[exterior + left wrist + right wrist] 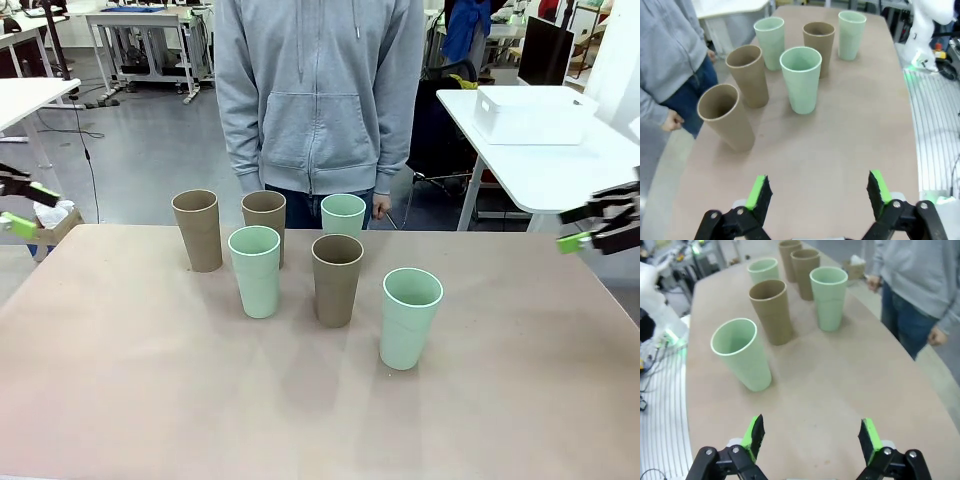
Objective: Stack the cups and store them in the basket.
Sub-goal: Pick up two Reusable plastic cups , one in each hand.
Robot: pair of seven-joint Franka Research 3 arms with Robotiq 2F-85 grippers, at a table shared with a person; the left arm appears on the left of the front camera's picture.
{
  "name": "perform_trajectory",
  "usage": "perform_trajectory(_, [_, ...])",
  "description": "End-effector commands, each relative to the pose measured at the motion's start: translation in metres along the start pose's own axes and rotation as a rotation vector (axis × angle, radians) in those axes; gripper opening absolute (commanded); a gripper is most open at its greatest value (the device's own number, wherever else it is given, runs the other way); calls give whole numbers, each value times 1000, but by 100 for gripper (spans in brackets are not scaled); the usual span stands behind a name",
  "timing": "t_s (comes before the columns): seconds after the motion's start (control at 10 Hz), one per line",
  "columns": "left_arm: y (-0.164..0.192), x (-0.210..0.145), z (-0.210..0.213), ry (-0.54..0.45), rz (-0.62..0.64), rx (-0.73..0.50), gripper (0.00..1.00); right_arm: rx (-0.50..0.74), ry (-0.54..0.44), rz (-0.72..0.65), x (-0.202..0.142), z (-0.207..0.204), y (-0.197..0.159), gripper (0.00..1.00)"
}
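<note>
Cups [801, 80]: six, all upright, unstacked and apart on the tan table [140, 400], grouped at its far middle in two loose rows.

Far row, left to right: left brown cup [198, 230], second brown cup [264, 222], far mint cup [343, 214].

Near row, left to right: left mint cup [255, 271], middle brown cup [337, 280], right mint cup [410, 318] (the nearest of the six, and the one farthest right).

Basket [530, 115]: white, on a separate white table at the far right, well apart from the cups; the pictures do not show whether anything lies in it.

Left gripper [817, 187]: above the left end of the table, jaws spread wide, green pads [760, 192] apart with bare table between them; it holds nothing and touches no cup. The left brown cup is the nearest to it.

Right gripper [812, 432]: above the right end of the table, jaws likewise spread wide and holding nothing (the right mint cup is the closest to it, yet clear of the fingers).

Person [320, 95]: in a grey hooded top, standing at the far edge behind the far row, one hand [671, 121] hanging loosely closed at the side, off the table.
</note>
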State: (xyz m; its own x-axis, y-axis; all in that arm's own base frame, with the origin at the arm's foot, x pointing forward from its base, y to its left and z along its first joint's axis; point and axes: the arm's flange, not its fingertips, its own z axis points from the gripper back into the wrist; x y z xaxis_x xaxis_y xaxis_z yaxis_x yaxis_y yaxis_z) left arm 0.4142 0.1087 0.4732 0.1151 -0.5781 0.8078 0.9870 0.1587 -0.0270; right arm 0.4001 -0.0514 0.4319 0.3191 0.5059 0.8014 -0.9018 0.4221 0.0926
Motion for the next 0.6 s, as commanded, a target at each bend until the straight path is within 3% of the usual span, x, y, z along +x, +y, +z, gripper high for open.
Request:
perform_trajectory(0.0, [45,-19,-10,-88,-104,-77,100,109,-88,64,-19,-38,-37,100])
perform_trajectory(0.3, [80,-61,-50,-258,-153,-181,100,211,-169,136,-54,-97,-38,100])
perform_trajectory(0.5, [89,-70,-73,-318,-137,-214,100,240,-208,149,-60,-93,-26,100])
